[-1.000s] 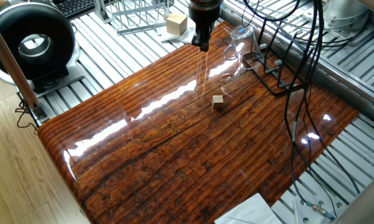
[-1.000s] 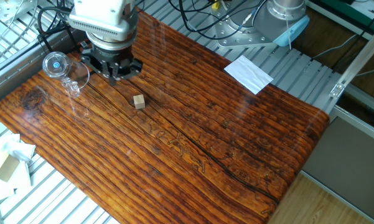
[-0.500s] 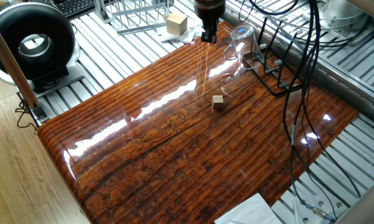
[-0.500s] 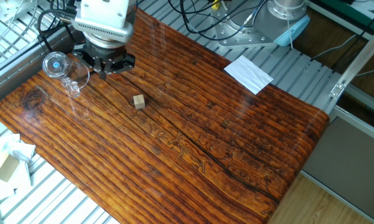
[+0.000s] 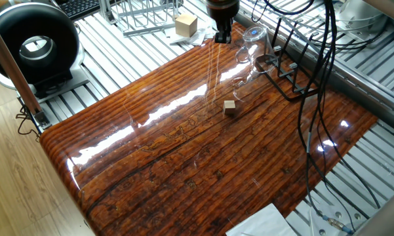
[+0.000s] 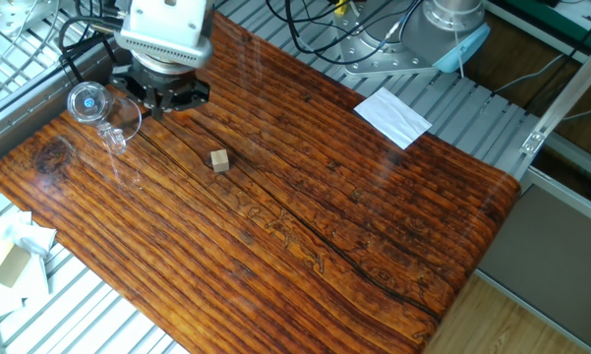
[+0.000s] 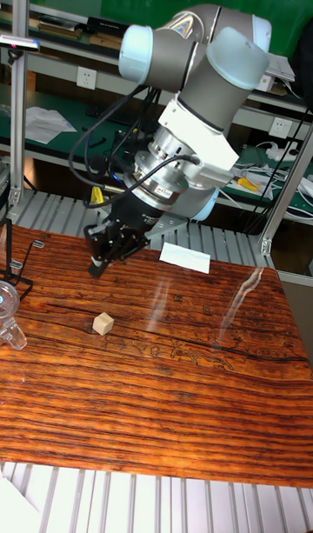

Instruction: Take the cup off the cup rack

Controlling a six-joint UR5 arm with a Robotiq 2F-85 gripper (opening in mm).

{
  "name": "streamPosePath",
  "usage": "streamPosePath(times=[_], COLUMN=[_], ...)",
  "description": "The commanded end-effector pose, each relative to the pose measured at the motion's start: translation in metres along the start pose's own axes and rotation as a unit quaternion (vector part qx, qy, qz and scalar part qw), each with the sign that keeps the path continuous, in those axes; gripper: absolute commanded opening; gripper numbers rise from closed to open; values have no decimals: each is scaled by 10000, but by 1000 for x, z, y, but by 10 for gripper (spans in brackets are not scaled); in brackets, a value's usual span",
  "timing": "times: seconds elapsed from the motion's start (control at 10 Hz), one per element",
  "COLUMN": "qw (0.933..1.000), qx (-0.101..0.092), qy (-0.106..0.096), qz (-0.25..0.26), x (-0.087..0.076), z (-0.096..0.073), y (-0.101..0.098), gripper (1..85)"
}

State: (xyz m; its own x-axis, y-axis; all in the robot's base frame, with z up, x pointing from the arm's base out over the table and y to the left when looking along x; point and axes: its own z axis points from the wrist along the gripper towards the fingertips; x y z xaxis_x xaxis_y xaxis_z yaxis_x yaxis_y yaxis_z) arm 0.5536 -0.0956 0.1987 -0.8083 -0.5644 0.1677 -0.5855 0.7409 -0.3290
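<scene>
One fixed view: dark two-finger gripper [image 5: 221,33] hanging above the far edge of the glossy striped wooden table [image 5: 183,151], just left of the clear glass cup [image 5: 250,47] tilted on the black thin-wire cup rack [image 5: 280,69]. Small wooden cube [image 5: 230,107] nearer on the board; black cables [image 5: 315,78] draped across the rack.

Other fixed view: cup [image 6: 96,106] beside the gripper [image 6: 165,96], apart; white paper sheet [image 6: 392,115] far off.

Tall fixed view: fingers [image 7: 97,263] close together, empty; jaws closed.
</scene>
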Motion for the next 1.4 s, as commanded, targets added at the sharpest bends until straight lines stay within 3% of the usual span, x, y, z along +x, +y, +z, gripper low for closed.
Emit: streamPosePath(times=[0.0, 0.1, 0.3, 0.6, 0.9, 1.3], qw=[9972, 9961, 9979, 9983, 9947, 9961], qx=[174, 212, 30, -371, -835, -713], qy=[719, 845, 641, 289, -278, -298], qz=[-143, -170, 6, 349, 530, 425], x=[38, 44, 34, 15, -16, -16], z=[-3, -5, -3, -2, -5, -4], y=[-10, -13, -2, 19, 42, 35], gripper=[13, 13, 13, 13, 13, 13])
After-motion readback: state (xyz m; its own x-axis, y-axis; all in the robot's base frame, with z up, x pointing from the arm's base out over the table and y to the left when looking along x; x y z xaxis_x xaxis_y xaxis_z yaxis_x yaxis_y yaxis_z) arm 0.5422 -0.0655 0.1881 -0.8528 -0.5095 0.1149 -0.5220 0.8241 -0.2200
